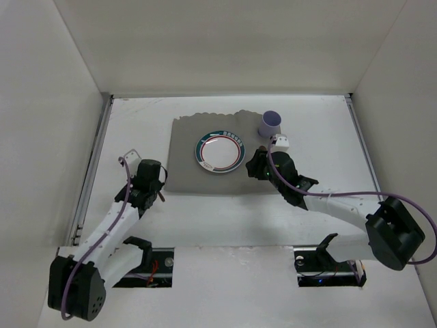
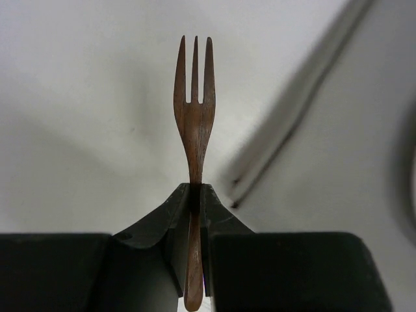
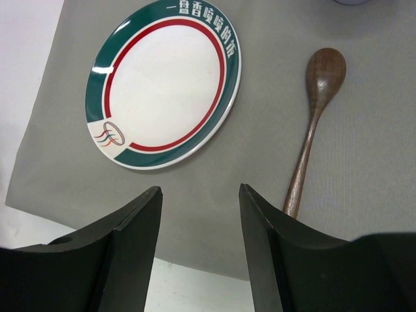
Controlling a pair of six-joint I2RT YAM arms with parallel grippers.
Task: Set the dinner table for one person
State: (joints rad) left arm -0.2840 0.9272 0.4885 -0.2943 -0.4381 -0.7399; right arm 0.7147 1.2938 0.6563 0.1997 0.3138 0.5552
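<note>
A brown wooden fork (image 2: pixel 194 117) is clamped by its handle in my left gripper (image 2: pixel 195 190), which is shut on it, tines pointing away over the white dinner table (image 2: pixel 78 97). In the top view that gripper (image 1: pixel 156 194) hangs left of the grey mat (image 1: pixel 184 171). On the mat lie a white plate (image 1: pixel 220 151) with a green and red rim and, seen in the right wrist view, a wooden spoon (image 3: pixel 312 123) to the right of the plate (image 3: pixel 166 84). My right gripper (image 3: pixel 200 192) stands open and empty over the mat's near edge, just right of the plate (image 1: pixel 251 166).
A lilac cup (image 1: pixel 270 123) stands upright at the mat's far right corner. White walls enclose the table (image 1: pixel 225 212) on three sides, with a metal rail (image 1: pixel 92 171) along the left edge. A purple cable (image 1: pixel 355 195) trails from the right arm.
</note>
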